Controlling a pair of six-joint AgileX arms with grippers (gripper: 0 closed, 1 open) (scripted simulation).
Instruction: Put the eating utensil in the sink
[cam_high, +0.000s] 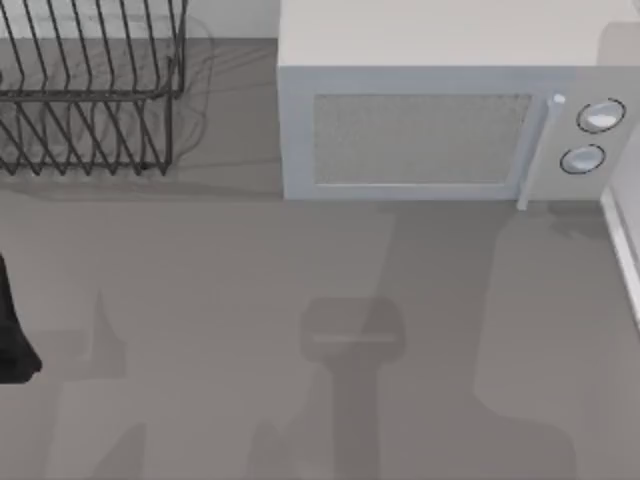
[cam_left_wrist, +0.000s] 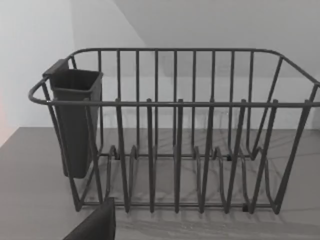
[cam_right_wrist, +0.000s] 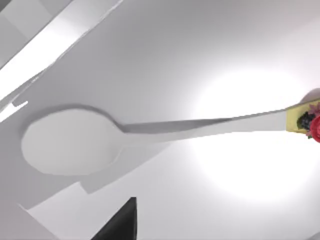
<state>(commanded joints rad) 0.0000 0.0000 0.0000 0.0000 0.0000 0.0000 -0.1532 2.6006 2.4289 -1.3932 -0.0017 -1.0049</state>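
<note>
The spoon (cam_right_wrist: 70, 145) lies on a pale surface, not visibly held, so its delivery to the sink looks unfinished; neither pincer's state can be told.

Wire dish rack (cam_high: 90, 85) crowds the upper left, microwave (cam_high: 450, 125) fills the upper right; the table (cam_high: 300, 300) below them lies open.
</note>
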